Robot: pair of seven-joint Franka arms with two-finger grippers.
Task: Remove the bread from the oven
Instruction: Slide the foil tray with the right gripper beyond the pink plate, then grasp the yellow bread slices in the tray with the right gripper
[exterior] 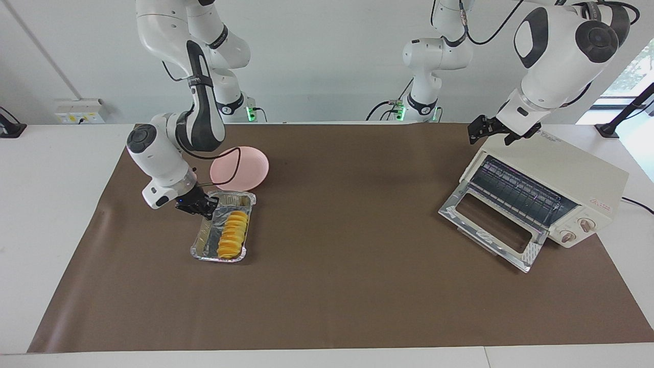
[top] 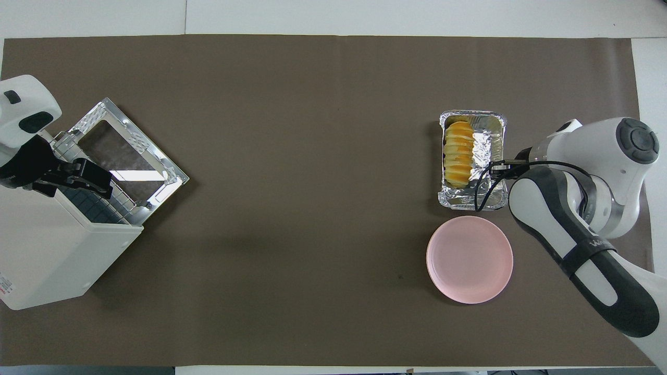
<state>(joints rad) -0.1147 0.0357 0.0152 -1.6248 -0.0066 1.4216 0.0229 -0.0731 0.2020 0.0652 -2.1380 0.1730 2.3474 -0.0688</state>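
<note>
Brown mat (exterior: pixel 327 286), facing view shows oven (exterior: pixel 541 197) knobs, bread (top: pixel 458 160) seemingly trayed

Wall (exterior: pixel 332 61): plain white, with a thin diagonal line toward the right arm's end.
Table (exterior: pixel 51 230): white, wide.
Mat (exterior: pixel 332 286): brown, covers most of the table, slightly creased.
Socket box (exterior: pixel 79 111): white, on the wall at table height.
Window (exterior: pixel 633 71): bright daylight, greenery outside.
</note>
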